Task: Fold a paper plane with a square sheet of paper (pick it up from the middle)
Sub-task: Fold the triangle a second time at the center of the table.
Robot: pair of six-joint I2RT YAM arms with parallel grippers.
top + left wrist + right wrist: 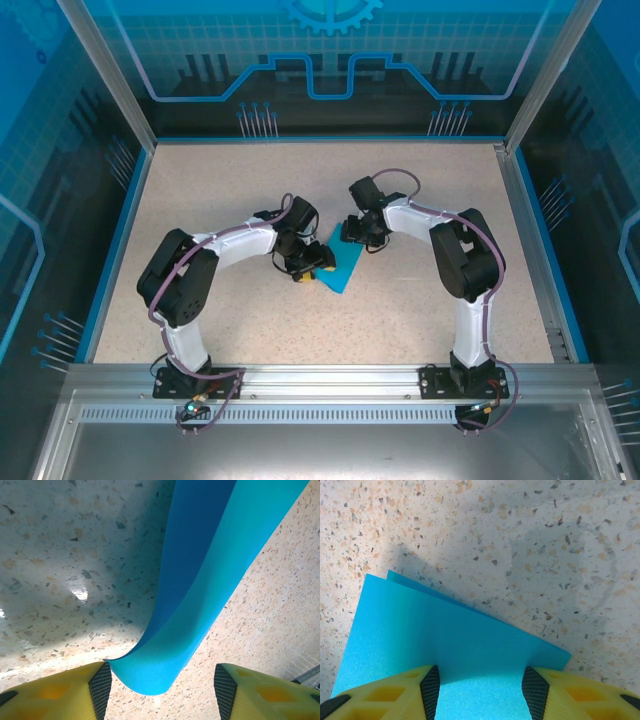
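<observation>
The left claw point(313, 268) and the right claw point(366, 240) meet over the middle of the speckled beige table point(220, 200). A folded sheet of thin cyan-blue paper point(342, 272) lies between them, one side at the left claw's fingertips and the opposite corner at the right claw's. In the left wrist view the left claw stands spread, its yellow fingers with black ribbed pads point(100, 687) well apart. The sheet point(200, 580) runs forward out of the gap as a doubled band, with a darker layer on the side of the view's left-hand pad and a lighter layer on the other. It ends in a rounded bend sitting in the gap, nearer that left-hand pad. The bend's edge reaches that pad's tip, though contact cannot be told. Bare table shows between the bend and the other pad point(225, 695), so nothing is pinched. In the right wrist view the right claw is likewise spread, its black pads point(431, 690) apart. The sheet point(445, 640) lies flat on the table here, filling the gap between the pads and stretching ahead of them. Two layers show at its far corner, one edge peeping just past the other, and a sharp corner points out just ahead of the view's right-hand finger point(580, 692). Whether these fingertips press on the paper cannot be told.
</observation>
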